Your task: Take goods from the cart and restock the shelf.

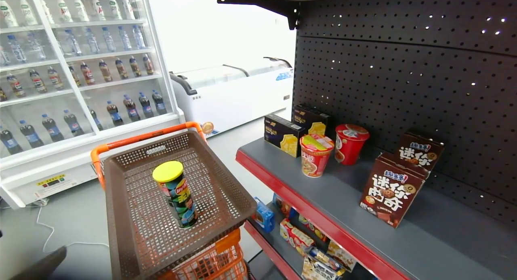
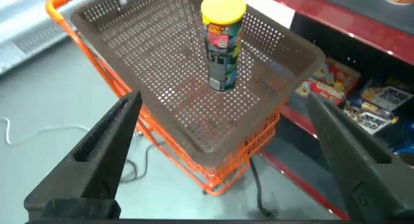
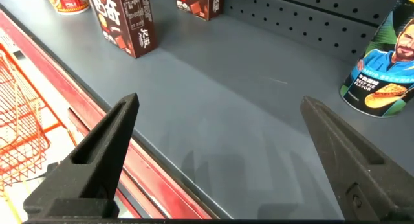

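Grey shop flooring is running beneath everything, and nearest the robot the left gripper [image 2: 221, 101] is hanging to the left of the cart [image 1: 220, 187] with its two fingers spread wide and nothing between them. Just beyond it, the yellow-lidded can [image 1: 177, 193] is standing upright on the brown mesh of the cart's top basket, alone there and touched by neither arm, so by my reading one item is waiting to be picked. To the robot's right, the right gripper [image 3: 220, 101] is hovering over a bare stretch of the grey shelf [image 1: 343, 203], its fingers likewise apart and holding nothing. A blue-green can [image 3: 381, 62] is standing on the shelf near it, which suggests some restocking is already done. Farther along the shelf, two brown boxes [image 1: 389, 195] are standing upright, then two cup noodles [image 1: 316, 154], then two dark boxes [image 1: 282, 134] at the far end. Behind it all a drinks cooler [image 1: 80, 70] and a chest freezer [image 1: 234, 90] are lining the wall. Judging from this, the task is nearing its end: grasping the can, carrying it across and setting it on the open shelf space are what is left.
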Motion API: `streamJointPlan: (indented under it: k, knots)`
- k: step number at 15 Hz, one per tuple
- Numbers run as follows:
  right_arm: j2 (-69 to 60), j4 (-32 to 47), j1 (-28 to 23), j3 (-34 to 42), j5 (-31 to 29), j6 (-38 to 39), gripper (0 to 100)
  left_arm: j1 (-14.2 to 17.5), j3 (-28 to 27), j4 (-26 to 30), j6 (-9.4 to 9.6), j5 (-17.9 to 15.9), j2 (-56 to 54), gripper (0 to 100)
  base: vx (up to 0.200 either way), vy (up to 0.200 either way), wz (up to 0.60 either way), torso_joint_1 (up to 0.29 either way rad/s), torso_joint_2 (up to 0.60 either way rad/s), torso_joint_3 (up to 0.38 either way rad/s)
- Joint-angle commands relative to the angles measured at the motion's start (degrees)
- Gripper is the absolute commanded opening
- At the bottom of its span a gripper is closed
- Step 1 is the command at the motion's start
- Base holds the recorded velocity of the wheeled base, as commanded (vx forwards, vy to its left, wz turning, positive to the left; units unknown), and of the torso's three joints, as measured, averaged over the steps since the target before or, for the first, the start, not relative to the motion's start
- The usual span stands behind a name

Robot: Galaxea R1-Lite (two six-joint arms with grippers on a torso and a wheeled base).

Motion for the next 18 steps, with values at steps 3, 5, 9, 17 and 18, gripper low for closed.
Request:
streamJointPlan:
  k: [3,5,9,17,18]
  knots:
    - [0.0,0.0,0.0,0.0,0.0,-0.1,100,3.1,-5.4,-10.3,0.32,-1.8,32.9,100,0.0,0.0,0.0,0.0,0.0,0.0]
    - [0.0,0.0,0.0,0.0,0.0,0.0,100,1.6,0.0,-21.4,0.32,-1.8,41.4,100,0.0,0.0,0.0,0.0,0.0,0.0]
    - [0.1,0.0,0.0,0.0,0.1,-0.1,100,-2.8,10.1,-45.8,-0.91,-1.7,53.1,100,0.0,0.0,0.0,0.0,0.0,0.0]
    - [0.0,0.0,0.0,0.0,0.1,0.0,100,-2.8,16.6,-76.2,-0.91,0.7,71.2,100,0.0,0.0,0.0,0.0,0.0,0.0]
    - [0.0,0.0,0.0,0.0,0.0,0.0,100,-2.4,16.6,-79.3,-0.91,0.7,73.4,100,0.0,0.0,0.0,0.0,0.0,0.0]
